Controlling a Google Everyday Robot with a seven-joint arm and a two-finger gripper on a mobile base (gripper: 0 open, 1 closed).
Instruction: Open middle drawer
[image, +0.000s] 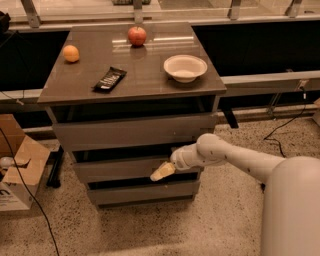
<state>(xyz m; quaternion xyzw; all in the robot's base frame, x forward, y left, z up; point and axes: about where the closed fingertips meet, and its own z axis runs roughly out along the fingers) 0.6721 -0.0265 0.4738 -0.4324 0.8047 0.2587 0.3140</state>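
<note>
The middle drawer (120, 169) is the second of three flat grey-brown fronts in the cabinet, with a dark gap above it. It sits about flush with the lowest drawer (140, 192). My white arm reaches in from the lower right. My gripper (162, 171), with cream-coloured fingers, is at the right part of the middle drawer's front, by its lower edge. The top drawer (135, 131) stands out slightly further forward.
On the cabinet top (135, 75) lie an orange (71, 53), a red apple (137, 35), a black packet (109, 79) and a white bowl (185, 67). A cardboard box (17, 172) and cables are on the floor at the left.
</note>
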